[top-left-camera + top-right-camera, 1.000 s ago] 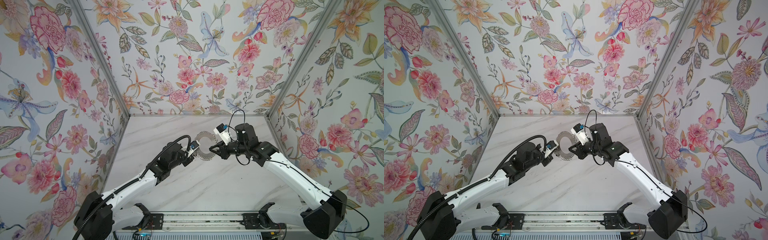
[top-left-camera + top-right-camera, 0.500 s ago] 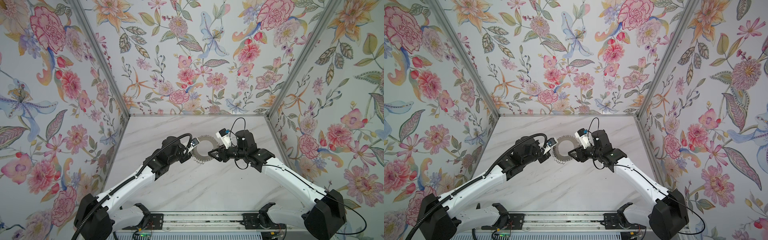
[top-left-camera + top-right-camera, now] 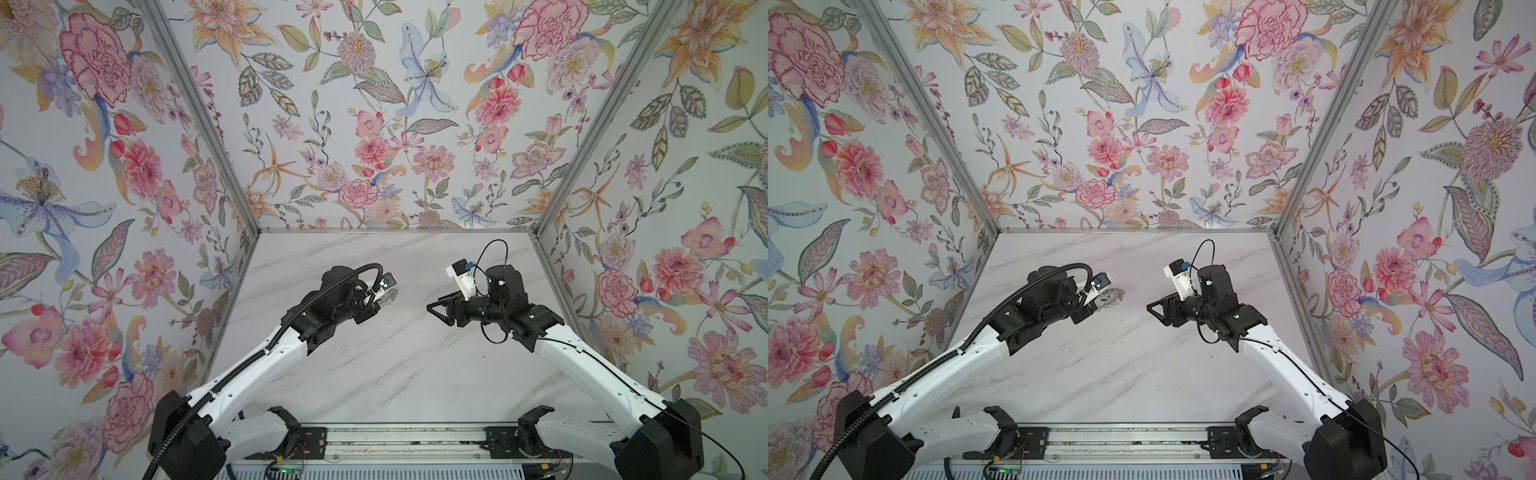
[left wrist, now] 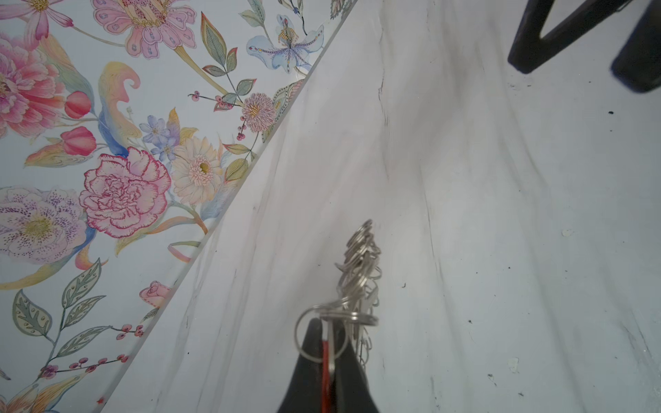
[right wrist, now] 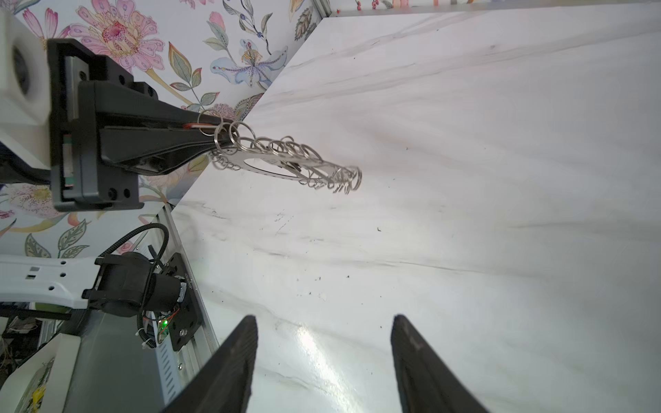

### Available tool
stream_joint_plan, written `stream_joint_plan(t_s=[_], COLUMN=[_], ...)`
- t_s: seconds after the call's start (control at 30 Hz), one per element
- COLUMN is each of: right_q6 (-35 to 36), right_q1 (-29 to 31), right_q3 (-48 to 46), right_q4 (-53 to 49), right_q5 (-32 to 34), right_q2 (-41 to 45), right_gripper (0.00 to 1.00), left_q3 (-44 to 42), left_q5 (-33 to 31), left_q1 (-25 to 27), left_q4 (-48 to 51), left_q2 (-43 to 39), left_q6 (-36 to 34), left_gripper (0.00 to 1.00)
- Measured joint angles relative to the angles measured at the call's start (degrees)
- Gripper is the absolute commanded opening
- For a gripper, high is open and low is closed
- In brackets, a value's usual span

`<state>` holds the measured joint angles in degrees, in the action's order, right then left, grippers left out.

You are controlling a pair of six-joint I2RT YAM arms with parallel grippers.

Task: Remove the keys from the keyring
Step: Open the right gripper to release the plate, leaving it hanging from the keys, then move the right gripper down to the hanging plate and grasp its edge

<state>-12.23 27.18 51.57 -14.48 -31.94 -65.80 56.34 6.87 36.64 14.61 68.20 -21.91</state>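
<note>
K: Silver keyring (image 5: 286, 165): where is it?

M: It sticks out edge-on from the tips of the left gripper (image 5: 223, 135). I judge it is held clear of the table (image 3: 395, 374). In a top view it is at about 9 o'clock from the right gripper (image 3: 434, 311), well apart from it.

K: Left grip?

M: Clamped tight on the orange-red fob (image 4: 324, 357). Only its thin edge shows between the pads. A wire loop circles the fingertips there, and my reading is that the keyring is carried through that loop, not pinched directly.

K: Right side?

M: Jaws wide, nothing between them, pointing toward the keyring.

K: Step in hand?

M: Judgement: the fob is pinned but no counter-hold is on the keyring yet. The fob is not off. No keys show among the rim loops.

K: What does the next move call for?

M: The right gripper should travel toward 9 o'clock and close on the flat plate at its free end, between loops. The plate is thin, so the jaws must straddle its two faces squarely. After that the fob's loop has to be worked out of its hole, not yanked. Risks are a jaw catching a neighbouring loop, or the plate swivelling about the fob.
</note>
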Motion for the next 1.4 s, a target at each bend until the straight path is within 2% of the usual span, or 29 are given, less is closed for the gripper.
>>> stream_joint_plan(t_s=[0.23,0.47,0.7,1.13,1.4], right_q6=[-0.09,-0.39,4.37,12.83,15.41], right_q1=[2.80,8.46,12.98,14.64,14.78], right_q3=[0.00,-0.87,-2.80,-4.50,-4.35], right_q4=[4.26,17.75,28.83,39.26,42.60], right_q5=[-0.68,-0.83,0.07,5.09,5.90], right_q2=[-0.04,-1.60,-3.80,-9.14,-10.95], right_gripper=[0.57,0.44,0.35,0.19,0.18], left_q3=[1.79,2.19,2.97,5.27,9.38], left_q5=[0.39,2.19,3.87,8.04,9.44], left_q1=[0.00,-0.17,-0.26,-0.26,-0.26], left_q4=[2.62,3.43,3.80,5.68,7.80], left_q2=[0.02,0.02,0.02,-1.16,-1.03], left_q6=[-0.26,-0.24,-1.22,-4.87,-5.84], left_gripper=[0.00,0.00,0.00,0.00,0.00])
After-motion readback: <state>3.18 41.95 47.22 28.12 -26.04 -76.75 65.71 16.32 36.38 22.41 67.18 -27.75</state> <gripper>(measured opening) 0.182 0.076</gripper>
